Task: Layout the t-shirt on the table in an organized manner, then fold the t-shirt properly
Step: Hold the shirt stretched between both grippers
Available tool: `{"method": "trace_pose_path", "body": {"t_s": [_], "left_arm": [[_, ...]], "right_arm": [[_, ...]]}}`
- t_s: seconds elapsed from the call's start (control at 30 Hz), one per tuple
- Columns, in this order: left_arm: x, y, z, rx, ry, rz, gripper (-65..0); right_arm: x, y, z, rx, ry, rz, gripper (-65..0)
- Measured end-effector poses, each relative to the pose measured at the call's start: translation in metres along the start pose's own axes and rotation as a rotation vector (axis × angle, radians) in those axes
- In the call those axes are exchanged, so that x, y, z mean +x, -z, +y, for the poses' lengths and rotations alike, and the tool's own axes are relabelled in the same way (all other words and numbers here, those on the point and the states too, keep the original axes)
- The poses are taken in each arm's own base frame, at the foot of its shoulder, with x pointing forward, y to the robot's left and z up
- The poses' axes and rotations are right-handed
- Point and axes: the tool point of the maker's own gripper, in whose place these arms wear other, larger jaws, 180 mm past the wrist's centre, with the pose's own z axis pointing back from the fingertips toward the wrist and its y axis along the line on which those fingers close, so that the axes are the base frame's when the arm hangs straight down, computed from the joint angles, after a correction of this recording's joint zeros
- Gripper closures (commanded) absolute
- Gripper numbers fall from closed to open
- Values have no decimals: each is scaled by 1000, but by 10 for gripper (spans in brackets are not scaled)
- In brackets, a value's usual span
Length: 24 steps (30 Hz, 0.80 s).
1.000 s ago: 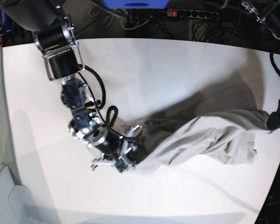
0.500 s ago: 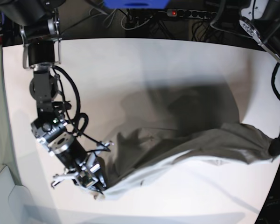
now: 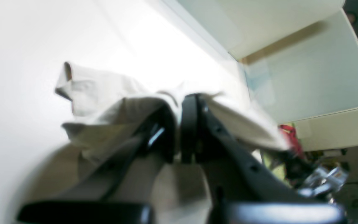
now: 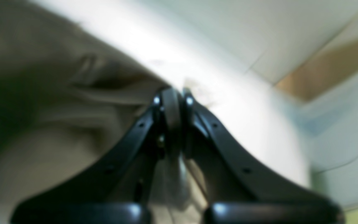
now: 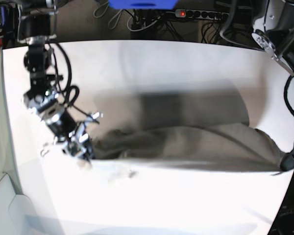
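- Base view: t-shirt stretched lengthwise between the arms, over table.
- Right gripper pinches one end; left gripper pinches the other.

- One t-shirt, grey-beige, the only cloth in view, stretched in a long band across the counter.
- One counter, white, with a curved far edge.
- Two robot arms, one at each side of the base view.
- Two pincers: the right pincer at one end of the t-shirt, the left pincer at the other end.
- One black power strip with a red light, behind the counter.
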Motion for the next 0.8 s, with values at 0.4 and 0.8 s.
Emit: {"method": "trace_pose_path", "body": {"t_s": [0.4, 0.8], "left_arm": [[-43, 12, 8, -5, -78, 60, -1], [-49, 11, 11, 1, -88, 65, -1]], "right_arm": [[-63, -22, 66, 97, 127, 154, 0], [-75, -27, 77, 120, 133, 184, -311]]}}
